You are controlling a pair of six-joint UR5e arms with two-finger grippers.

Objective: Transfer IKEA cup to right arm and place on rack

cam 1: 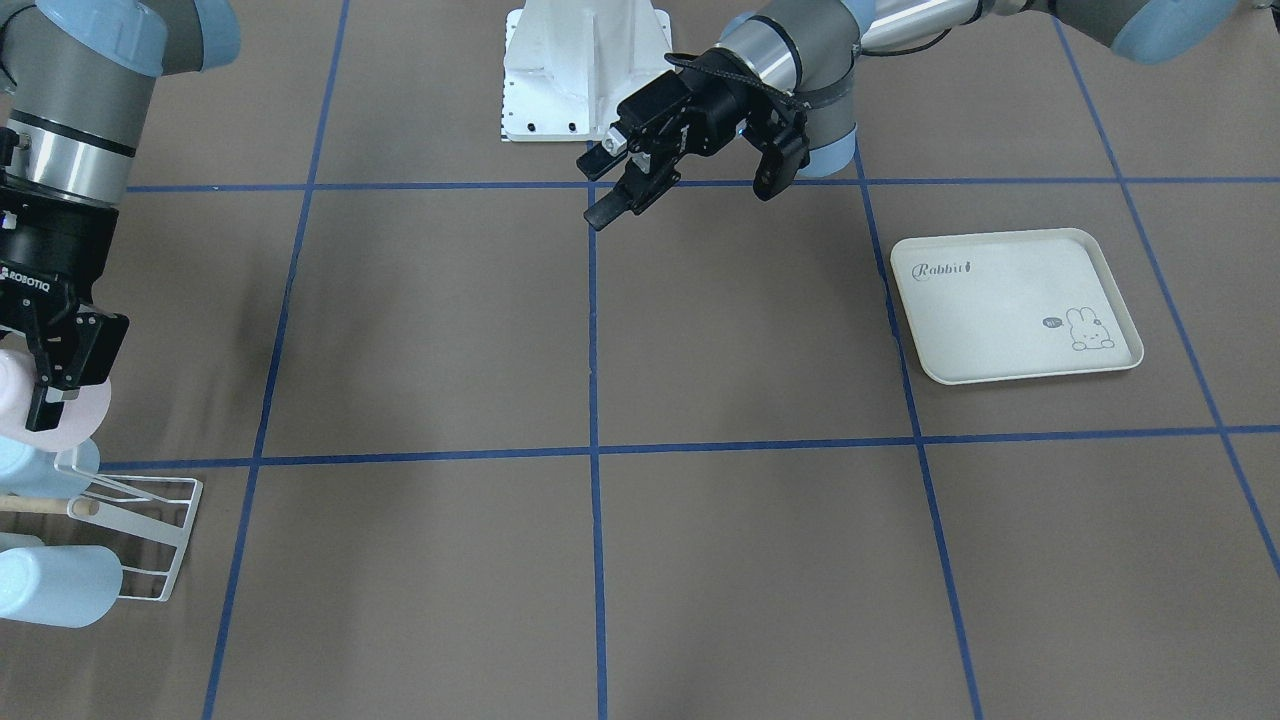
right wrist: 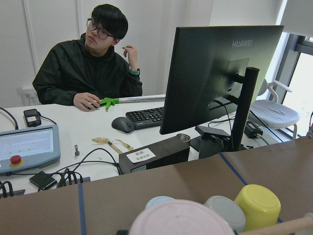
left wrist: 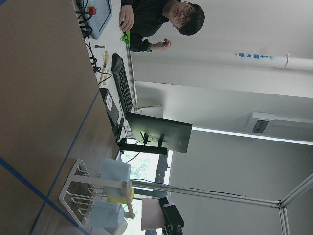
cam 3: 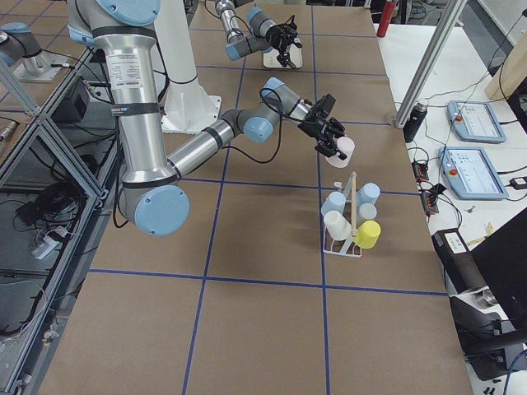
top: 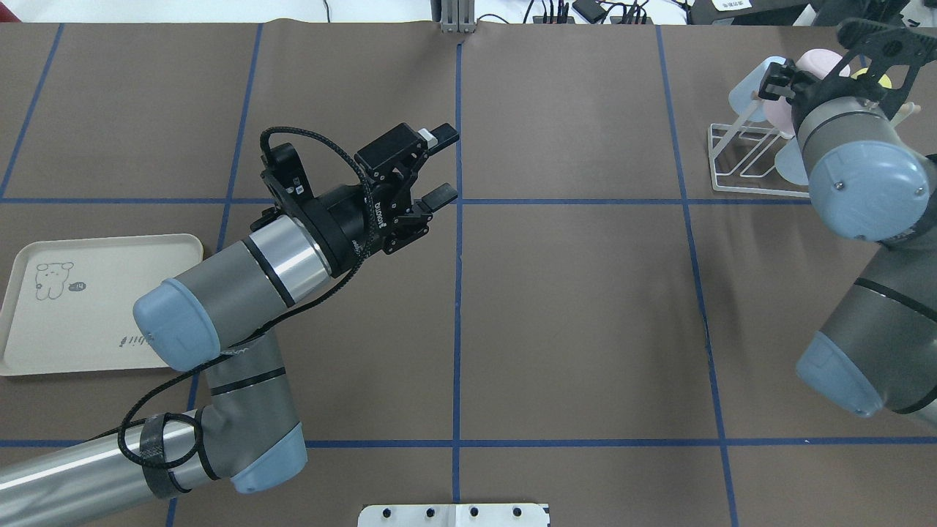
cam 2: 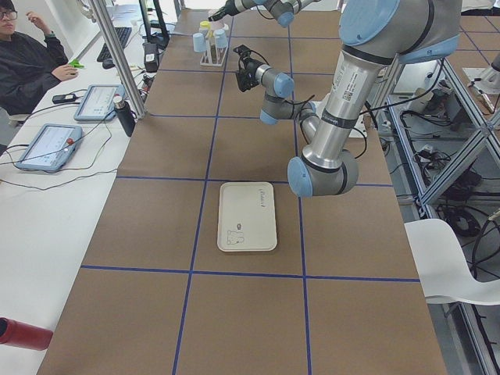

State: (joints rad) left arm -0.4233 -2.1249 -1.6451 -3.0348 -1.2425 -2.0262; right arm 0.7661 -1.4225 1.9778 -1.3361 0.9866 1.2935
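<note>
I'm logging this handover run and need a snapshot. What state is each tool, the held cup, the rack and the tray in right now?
Left tool, open, holding nothing.
Right tool, shut on the pink cup.
Pink cup, held above the rack, not yet on it.
Rack, upright, carrying other cups.
Yellow cup, hung on the rack.
Tray, flat, empty.

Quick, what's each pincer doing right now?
Left pincer: open, holding nothing.
Right pincer: shut on the pink cup.
</note>
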